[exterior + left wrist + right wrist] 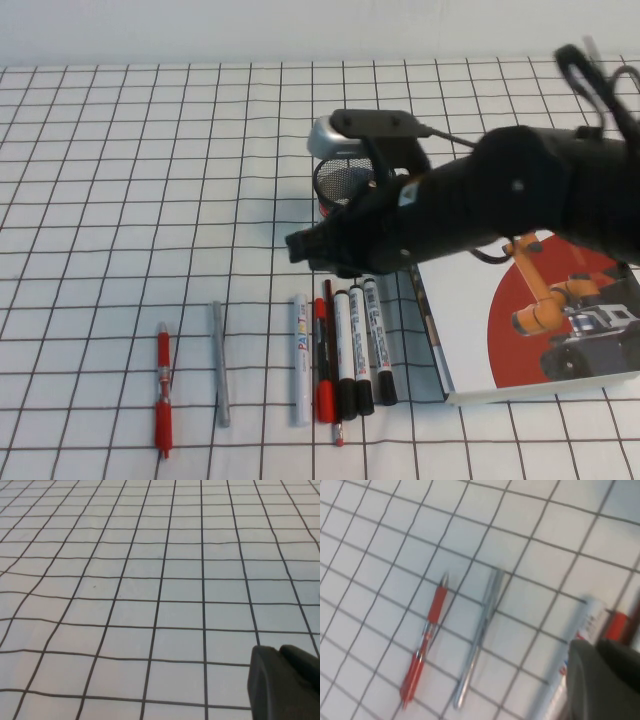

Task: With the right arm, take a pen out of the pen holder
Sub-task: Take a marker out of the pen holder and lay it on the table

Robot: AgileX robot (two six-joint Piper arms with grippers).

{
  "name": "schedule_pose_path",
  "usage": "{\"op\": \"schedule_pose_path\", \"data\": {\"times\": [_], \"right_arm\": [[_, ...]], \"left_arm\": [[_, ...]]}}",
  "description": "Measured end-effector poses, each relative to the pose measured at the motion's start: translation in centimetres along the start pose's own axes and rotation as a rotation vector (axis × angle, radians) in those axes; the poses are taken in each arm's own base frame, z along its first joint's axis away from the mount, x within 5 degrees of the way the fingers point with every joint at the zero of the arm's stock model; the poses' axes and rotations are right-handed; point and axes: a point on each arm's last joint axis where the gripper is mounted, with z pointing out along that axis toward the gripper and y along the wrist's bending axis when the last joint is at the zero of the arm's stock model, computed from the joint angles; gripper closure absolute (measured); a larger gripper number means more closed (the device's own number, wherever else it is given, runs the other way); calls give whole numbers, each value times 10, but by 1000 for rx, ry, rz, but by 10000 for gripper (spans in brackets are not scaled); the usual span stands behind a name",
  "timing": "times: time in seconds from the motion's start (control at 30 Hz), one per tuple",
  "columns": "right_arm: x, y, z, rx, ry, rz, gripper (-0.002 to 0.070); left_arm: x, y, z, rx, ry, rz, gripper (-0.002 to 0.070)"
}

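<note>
The black mesh pen holder stands at mid-table, partly hidden behind my right arm. My right gripper hovers just in front of it, above a row of pens, its fingers shut together with nothing visible between them. Below lie a white marker, a red marker and three black-and-white markers. Further left are a grey pen and a red pen. My left gripper is shut over bare checked cloth, outside the high view.
A book with a red circle and an orange robot on its cover lies at the right, next to the markers. A white cloth with a black grid covers the table.
</note>
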Motion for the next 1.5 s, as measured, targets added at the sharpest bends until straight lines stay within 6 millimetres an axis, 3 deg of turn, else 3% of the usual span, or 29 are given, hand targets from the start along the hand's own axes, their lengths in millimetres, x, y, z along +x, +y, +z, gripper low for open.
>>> {"op": "schedule_pose_path", "data": {"times": [0.13,0.37,0.53,0.7,0.9,1.07,1.17,1.3,1.5], "right_arm": [[18,2,-51,8,-45,-56,682],[57,-1,-119,9,-119,-124,690],[89,-4,-148,7,-26,-147,690],[103,-7,-161,36,75,-187,690],[108,-13,-161,94,137,-235,690],[105,-21,-164,176,84,-324,692],[113,-35,-174,228,-22,-348,692],[143,-68,-183,320,-175,-305,692],[211,-108,-185,437,-412,-222,692]], "left_arm": [[0,0,0,0,0,0,678],[0,0,0,0,0,0,678],[0,0,0,0,0,0,678],[0,0,0,0,0,0,678],[0,0,0,0,0,0,678],[0,0,0,0,0,0,678],[0,0,0,0,0,0,678],[0,0,0,0,0,0,678],[0,0,0,0,0,0,678]]}}
